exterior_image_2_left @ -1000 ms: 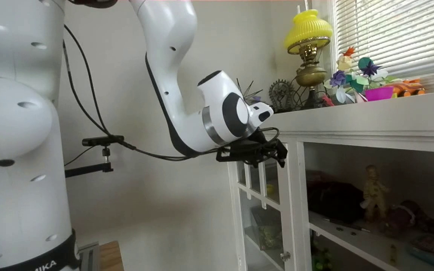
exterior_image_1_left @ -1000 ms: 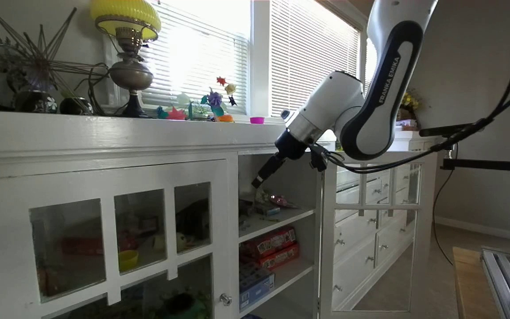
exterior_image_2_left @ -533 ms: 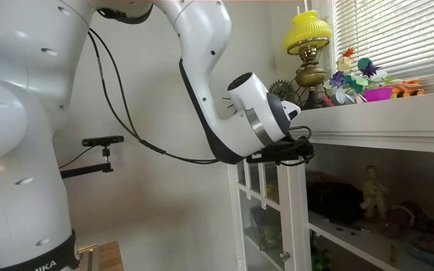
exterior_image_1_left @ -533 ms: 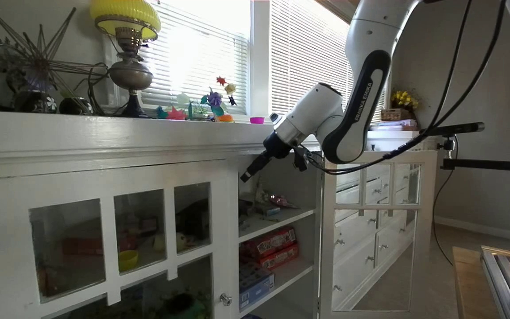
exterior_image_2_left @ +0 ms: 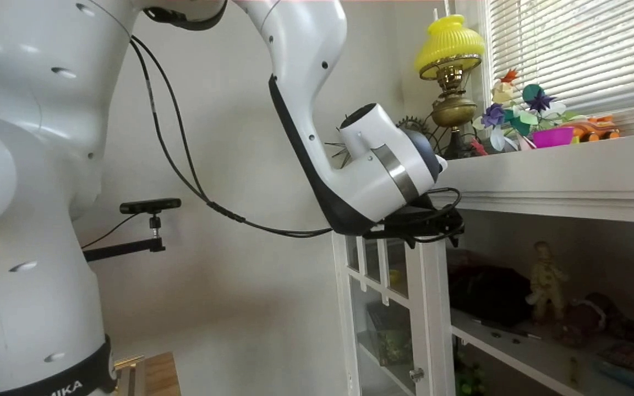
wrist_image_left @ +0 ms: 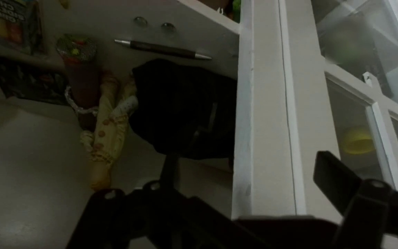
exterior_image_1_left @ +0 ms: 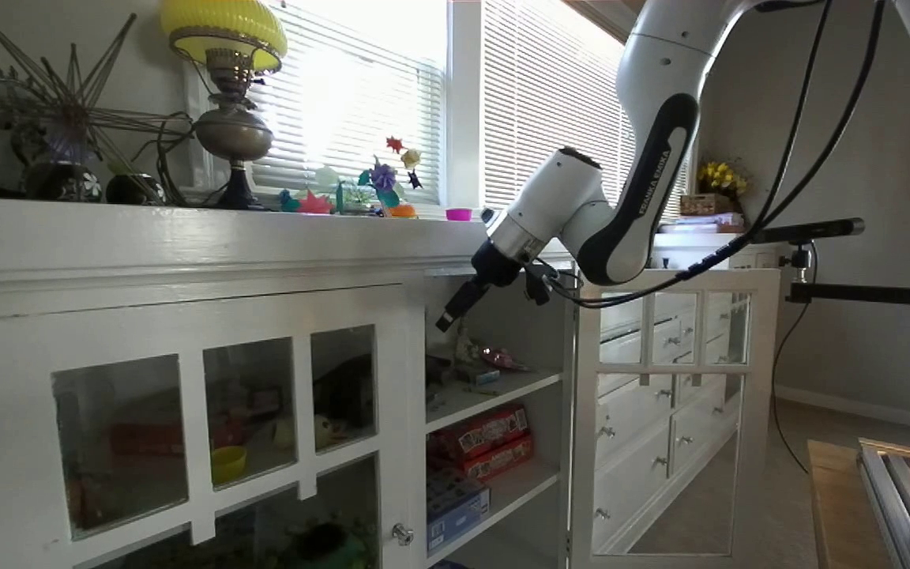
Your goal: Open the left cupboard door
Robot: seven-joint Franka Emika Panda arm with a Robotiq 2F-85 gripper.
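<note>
- Left cupboard door [exterior_image_1_left: 196,411]: wide, white, three columns of panes, directly beside the open compartment [exterior_image_1_left: 502,308]. Shut, edge flush with frame; only thin seam in wrist view.
- Shiny knob [exterior_image_1_left: 402,534] low on its edge nearest that compartment; gripper [exterior_image_1_left: 445,322] well above it.
- Fingers [wrist_image_left: 337,183] spread wide: one in front of compartment, one in front of door, white upright [wrist_image_left: 268,114] between. Can't tell if either touches wood.
- Yellow cup [exterior_image_1_left: 227,465] behind door glass.
- Writing: "FRANKA EMIKA" on arm [exterior_image_1_left: 655,182]; only "MIKA" shows on base band [exterior_image_2_left: 69,379].
- Red boxes [exterior_image_1_left: 494,440], white lettering, too small to read. Blue box [exterior_image_1_left: 459,514] below, pale label, same.
- Box [wrist_image_left: 9,24] at wrist-view corner: bold upside-down letters, cut off, not safely readable.
- In the way: arm's wrist and cables [exterior_image_2_left: 443,212] cover door's top corner in an exterior view.
- Narrower glazed door [exterior_image_1_left: 672,368] swung open on compartment's far side.
- On upper shelf [exterior_image_1_left: 530,385]: dark pen [wrist_image_left: 162,49] with silver ends, black cloth-like bundle [wrist_image_left: 185,107], yellow-suited doll [wrist_image_left: 107,135].
- Ledge on top: oil lamp [exterior_image_1_left: 232,134], yellow shade; paper flowers [exterior_image_1_left: 384,175]; blinds [exterior_image_1_left: 344,103] behind.
</note>
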